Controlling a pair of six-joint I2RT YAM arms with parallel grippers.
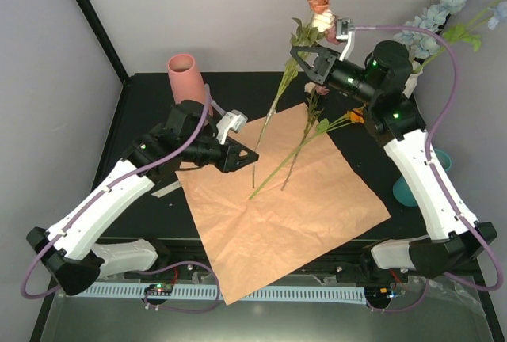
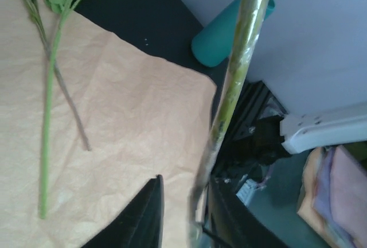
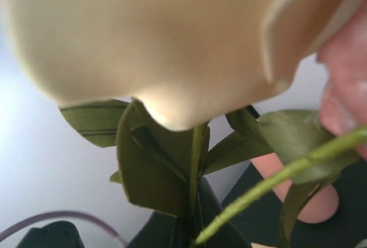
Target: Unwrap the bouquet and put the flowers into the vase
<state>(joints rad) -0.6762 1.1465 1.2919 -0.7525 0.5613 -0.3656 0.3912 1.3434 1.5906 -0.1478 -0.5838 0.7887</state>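
My right jaws are closed on the stem of the orange, cream and pink flowers, just under its leaves. They hold it upright above the far part of the paper sheet, which lies spread open on the table. My left jaws stand slightly parted around the lower end of that stem, with a gap showing beside one finger.

This looks to me like a handover. I'd open the left jaws fully and back them off sideways before lifting, so the stem neither snags nor tilts. Then I'd carry it right to the white vase, mostly hidden behind the right arm at the far right, with blue flowers above it. Two more stems lie on the sheet.
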